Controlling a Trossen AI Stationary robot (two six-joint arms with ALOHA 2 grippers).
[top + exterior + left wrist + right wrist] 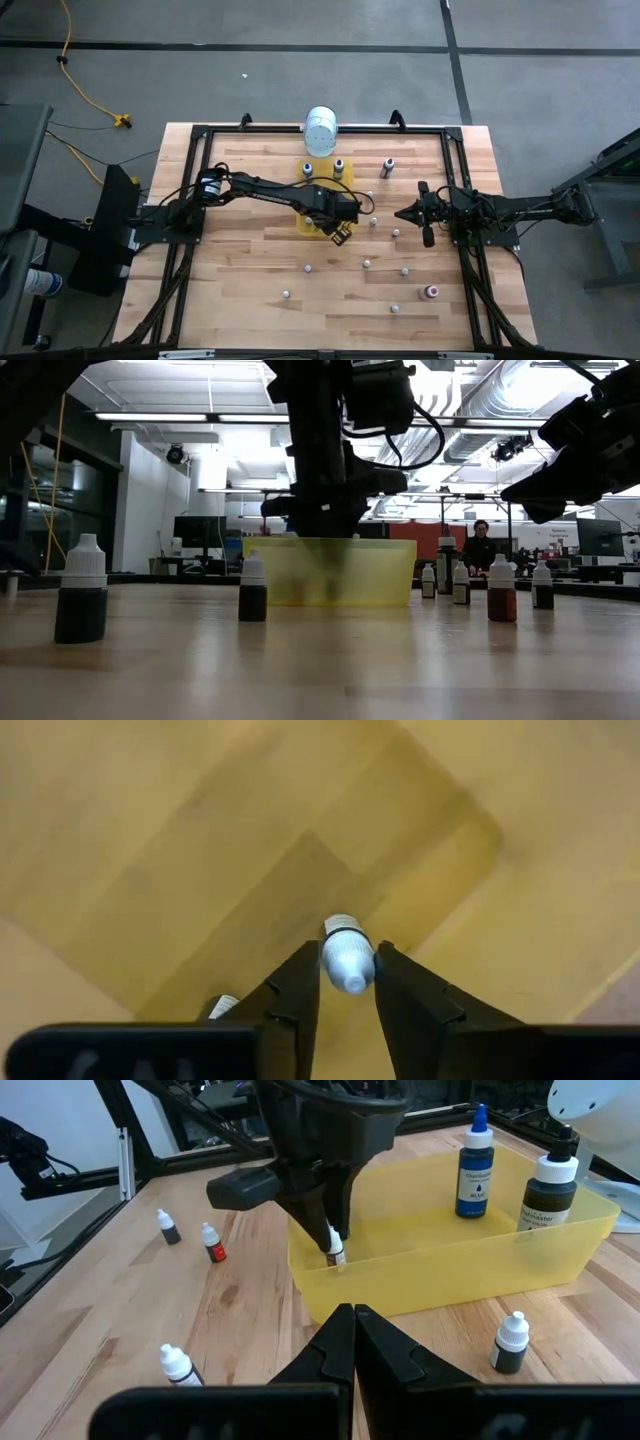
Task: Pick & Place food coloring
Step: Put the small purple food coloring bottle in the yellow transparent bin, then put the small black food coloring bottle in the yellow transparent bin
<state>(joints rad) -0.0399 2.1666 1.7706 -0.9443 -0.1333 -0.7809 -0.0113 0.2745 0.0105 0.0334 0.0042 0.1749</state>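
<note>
My left gripper reaches over the near right corner of the yellow tray and is opening around one tiny food coloring bottle with a whitish cap. In the right wrist view that bottle sits just inside the tray's wall. A second tiny bottle shows beside one finger. Two taller bottles stand at the tray's far end. My right gripper is shut on nothing and waits right of the tray. My left gripper has the tiny bottle's whitish cap between the two fingers. They come from above, pointing down. The bottle stays upright below them with its dark body low in the tray's corner. Whether it touches the tray floor I cannot tell.
Several tiny bottles stand scattered on the wooden table near and right of the tray, such as and a reddish one. A taller dark bottle and a large white cylinder stand toward the far edge.
</note>
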